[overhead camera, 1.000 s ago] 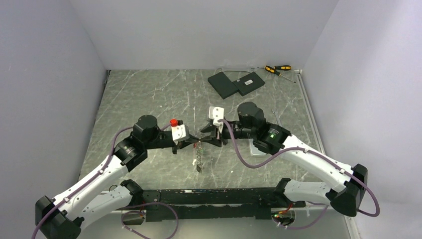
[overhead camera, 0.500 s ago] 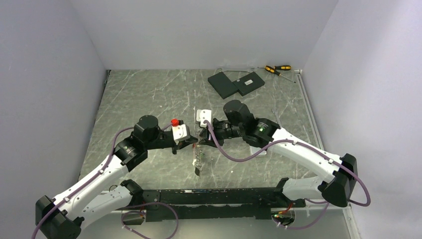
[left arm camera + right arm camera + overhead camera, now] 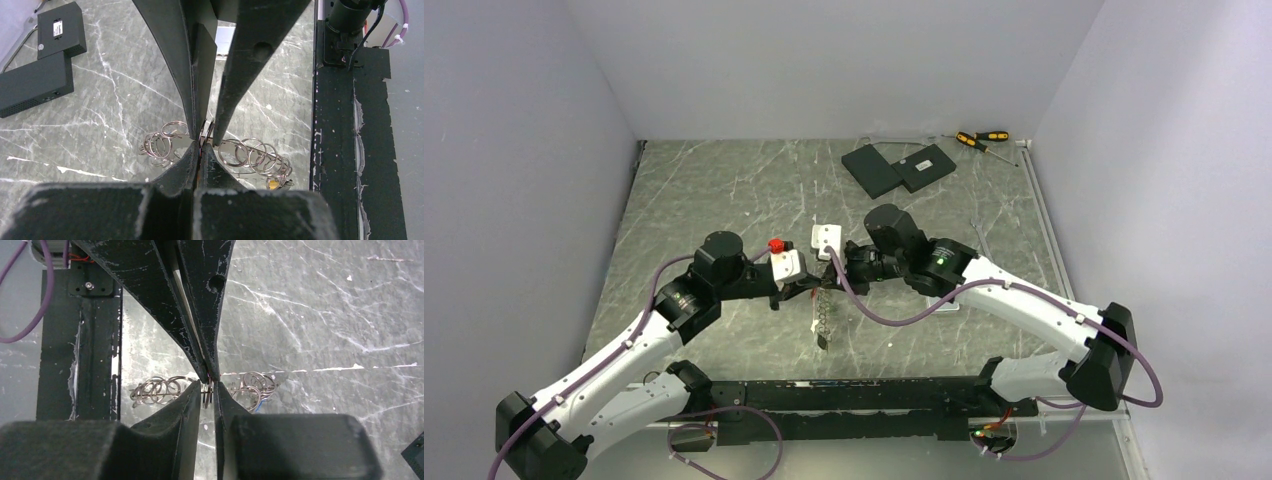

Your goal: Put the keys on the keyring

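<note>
Both grippers meet tip to tip over the middle of the table (image 3: pixel 724 190). The left gripper (image 3: pixel 201 150) is clamped right down, with its two fingers pressed together on one loop of the keyring (image 3: pixel 250 152) (it's really a chain of linked silver wire rings, not a single hoop). That loop sits edge-on right at its fingertips. The rest of the chain spills off in a bunch to either side of them. In the top view the chain trails from the tips back toward the arm bases.

The right gripper (image 3: pixel 208 389) comes in from the opposite side, with its tips just about touching the left one's. Its jaws are almost together with only a slim gap, and an edge-on loop sits in that gap. I can't tell whether the pads are actually biting on it or just flanking it.

At the outer end of the bunch nearer the bases, off to the side of the left gripper's tips, there's a tiny key (image 3: pixel 272 184) with a yellow head (too small to make out much). Two black slabs (image 3: pixel 899 168) and the screwdrivers (image 3: pixel 981 140) lie well beyond both grippers.
</note>
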`<move>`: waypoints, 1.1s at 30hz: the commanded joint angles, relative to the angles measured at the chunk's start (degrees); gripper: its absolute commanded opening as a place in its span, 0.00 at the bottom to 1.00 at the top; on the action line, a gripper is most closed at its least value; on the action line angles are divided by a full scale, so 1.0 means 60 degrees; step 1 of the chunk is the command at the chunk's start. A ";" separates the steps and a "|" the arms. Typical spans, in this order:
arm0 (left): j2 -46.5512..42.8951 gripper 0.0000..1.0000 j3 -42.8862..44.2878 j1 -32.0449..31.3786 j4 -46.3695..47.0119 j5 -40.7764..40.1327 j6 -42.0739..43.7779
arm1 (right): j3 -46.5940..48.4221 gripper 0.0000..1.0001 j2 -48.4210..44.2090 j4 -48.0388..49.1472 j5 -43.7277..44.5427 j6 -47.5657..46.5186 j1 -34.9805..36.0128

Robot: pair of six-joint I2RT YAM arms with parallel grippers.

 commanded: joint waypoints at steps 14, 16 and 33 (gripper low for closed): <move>-0.0492 0.00 0.0425 0.0031 0.0506 0.0421 0.0395 | -0.0734 0.00 -0.0780 0.1659 0.1245 -0.0102 0.0199; -0.0665 0.00 0.0346 0.0034 0.0604 0.0503 0.0426 | -0.1209 0.00 -0.1263 0.2367 0.1264 -0.0064 0.0200; -0.0668 0.21 0.0212 0.0034 0.0902 0.1118 0.0277 | -0.1743 0.00 -0.1885 0.3414 0.0940 0.0482 0.0200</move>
